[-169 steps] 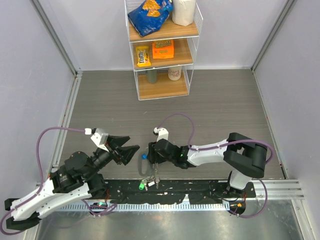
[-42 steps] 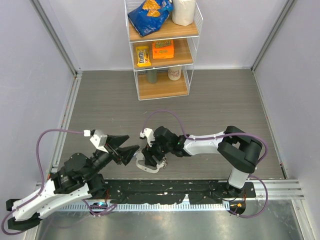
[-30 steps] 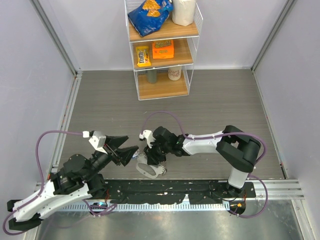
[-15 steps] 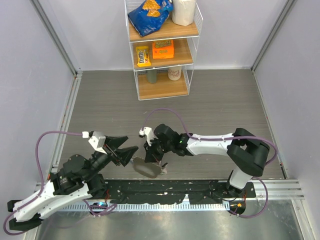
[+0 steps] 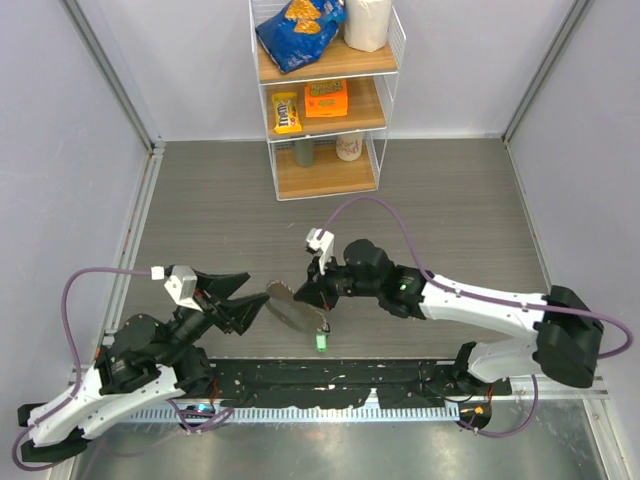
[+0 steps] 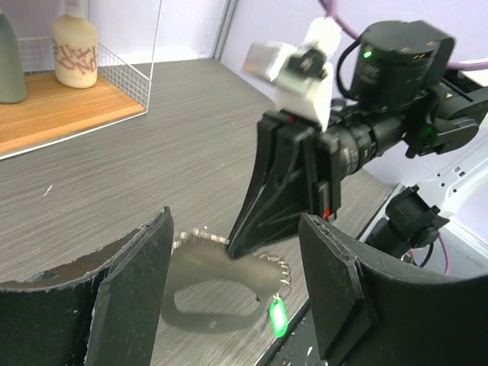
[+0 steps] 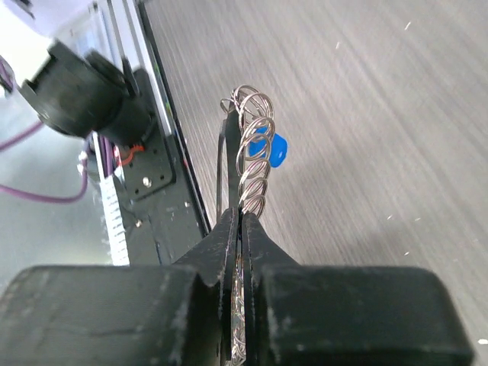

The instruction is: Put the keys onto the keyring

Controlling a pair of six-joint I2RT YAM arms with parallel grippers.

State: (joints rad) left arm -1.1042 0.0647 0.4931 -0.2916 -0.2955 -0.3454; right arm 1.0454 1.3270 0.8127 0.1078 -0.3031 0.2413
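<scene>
The keyring (image 5: 289, 311) is a flat grey loop with a silvery coil along one edge, blurred, hanging off the table from my right gripper (image 5: 301, 297), which is shut on it. In the right wrist view the jaws (image 7: 240, 217) pinch the keyring's coils (image 7: 252, 171), and a blue key (image 7: 268, 150) hangs beside them. A bright green key (image 5: 321, 342) dangles at the loop's low end. My left gripper (image 5: 257, 287) stands open just left of the loop. In its wrist view the keyring (image 6: 200, 239) and green key (image 6: 277, 316) hang between its fingers (image 6: 130, 297), apart from both.
A white wire shelf (image 5: 325, 100) with snack packs and bottles stands at the back centre. A black rail (image 5: 330, 380) runs along the near edge below the keyring. Grey walls close in both sides.
My right gripper has shut on the keyring and lifted it off the table, almost straight up. The green key now dangles free. The left arm has drawn slightly left.
</scene>
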